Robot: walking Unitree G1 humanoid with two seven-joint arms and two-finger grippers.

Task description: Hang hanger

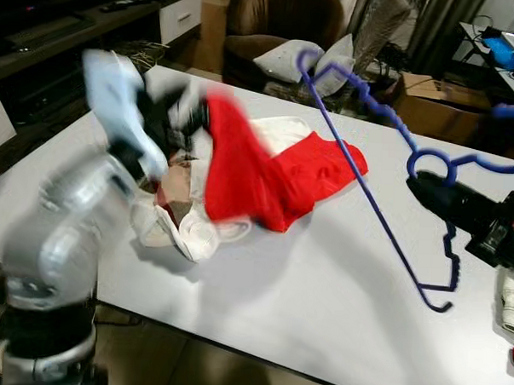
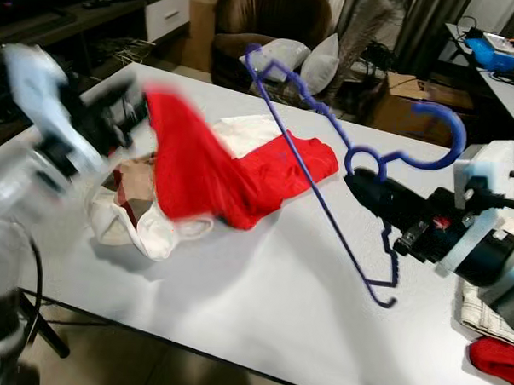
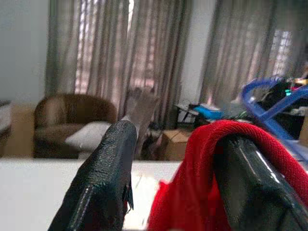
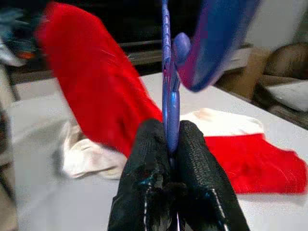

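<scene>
Clearly the blue hanger (image 2: 326, 174) is being held up over the bench (image 2: 260, 312), tilted, its hook end near the right gripper (image 2: 364, 184), whose jaws are pinching tight on the neck just below the hook. The left gripper (image 2: 133, 110), blurred, is lifting one end of the red garment (image 2: 215, 174); in its wrist view the cloth is draping over one finger (image 3: 250, 168) while the jaws are standing apart, so the hold looks loose.

Doing this step well probably means keeping the hanger steady and level while the left gripper is drawing the garment's opening toward the hanger's far arm, without letting the cloth slide off that finger.

Under the red garment, a white cloth (image 2: 153, 231) is lying crumpled on the bench. More fabric, red and pale, is sitting at the bench's right edge (image 2: 489, 339). Beyond are a brown armchair (image 2: 264, 27) with cushions, a cardboard box (image 2: 406, 101) and curtains (image 3: 144, 57).
</scene>
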